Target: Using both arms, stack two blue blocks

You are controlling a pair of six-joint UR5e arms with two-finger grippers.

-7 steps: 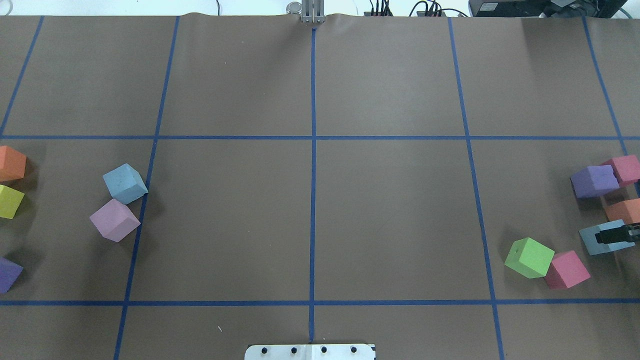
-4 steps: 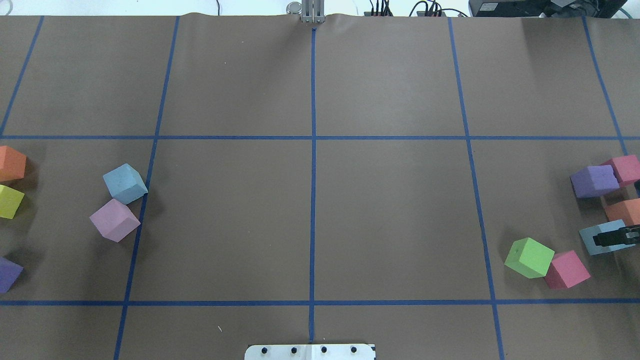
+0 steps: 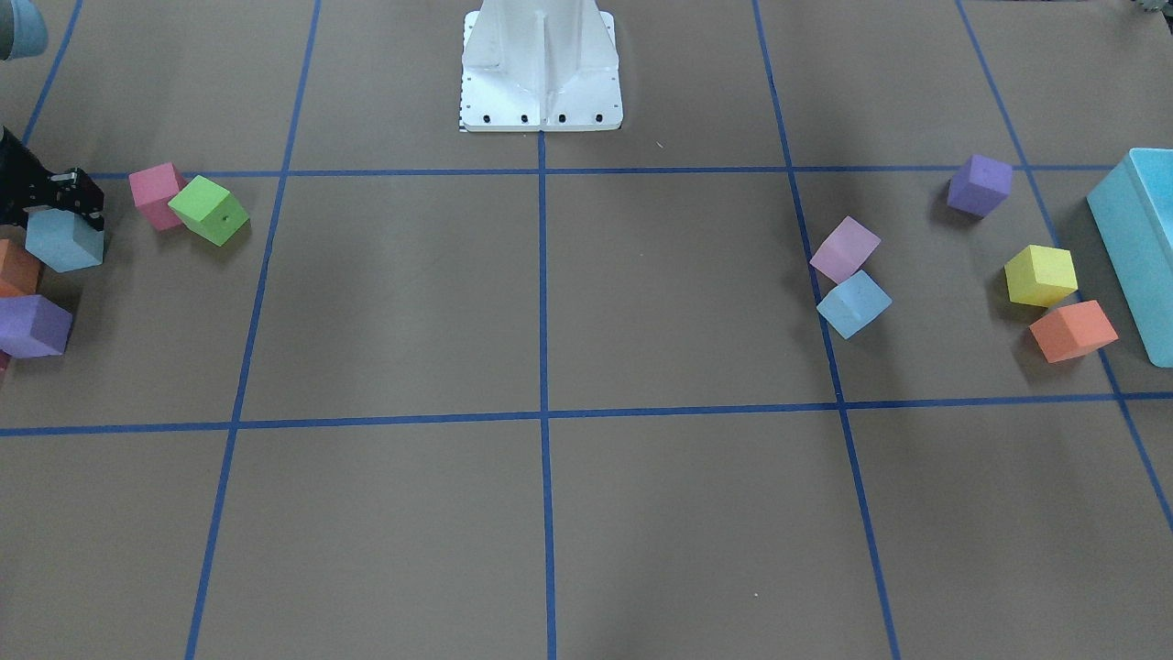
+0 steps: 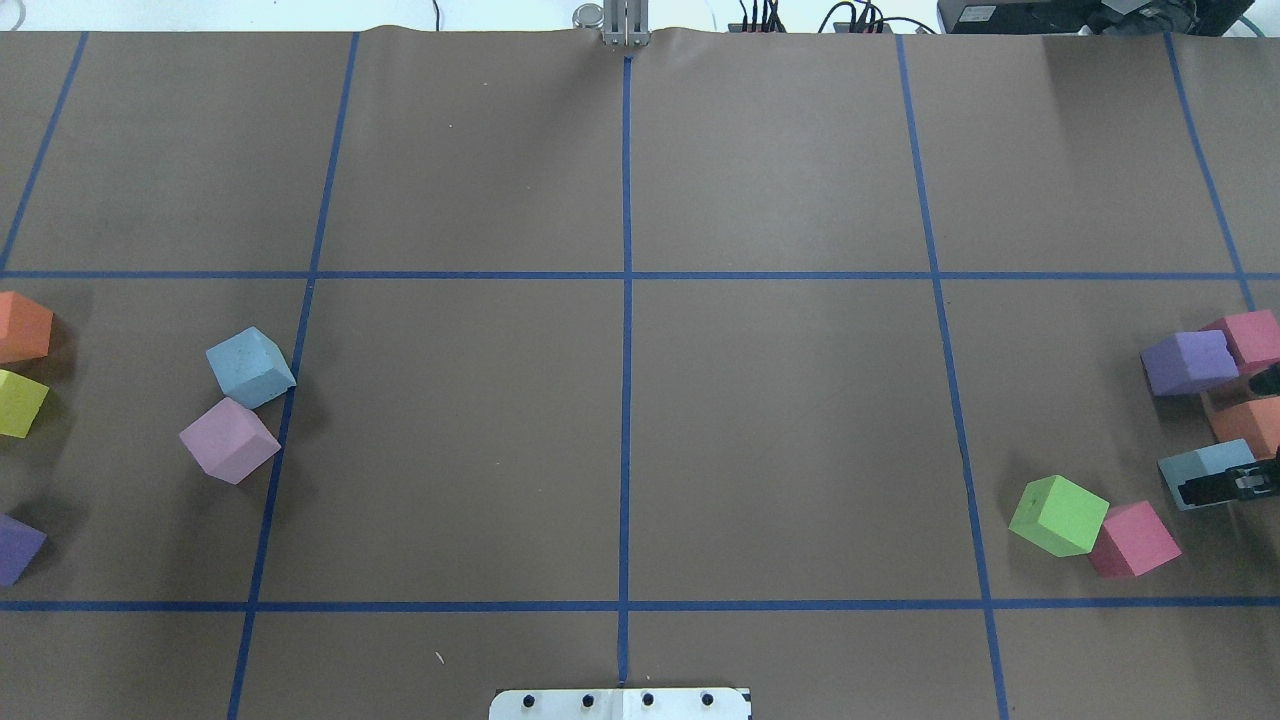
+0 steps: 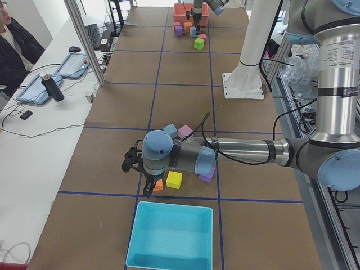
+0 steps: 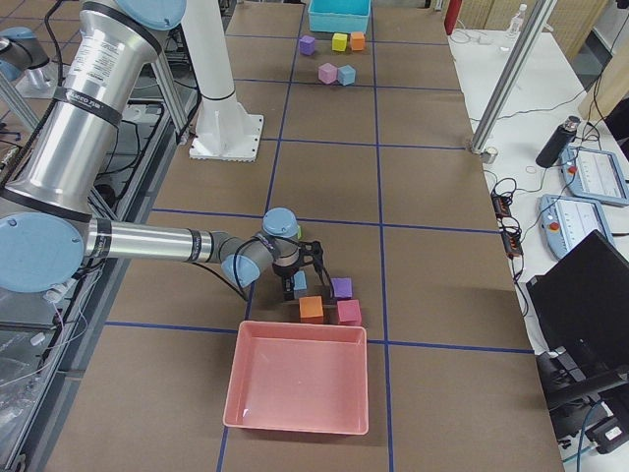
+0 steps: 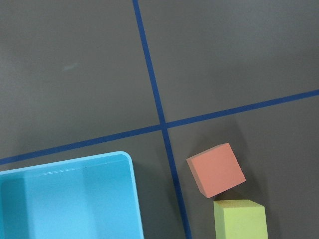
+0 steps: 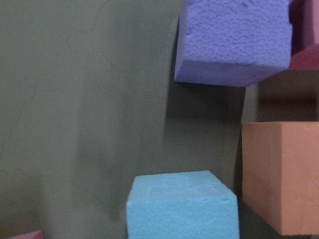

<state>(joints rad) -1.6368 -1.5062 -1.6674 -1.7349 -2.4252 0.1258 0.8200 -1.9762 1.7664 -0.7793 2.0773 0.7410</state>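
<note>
The right-hand blue block (image 4: 1200, 462) is straddled by the wide-open right gripper (image 6: 303, 278), the other blue block (image 4: 250, 367) is seen just beside a pale pink cube (image 4: 229, 440), and the left gripper (image 5: 140, 175) is wide open

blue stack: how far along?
Done: nothing stacked. The right-side sky-blue foam cube and the left-side sky-blue foam cube are far apart. In hand: the right gripper is at the right-side one, grip unconfirmed. Remaining: bring the two together and stack.
</note>
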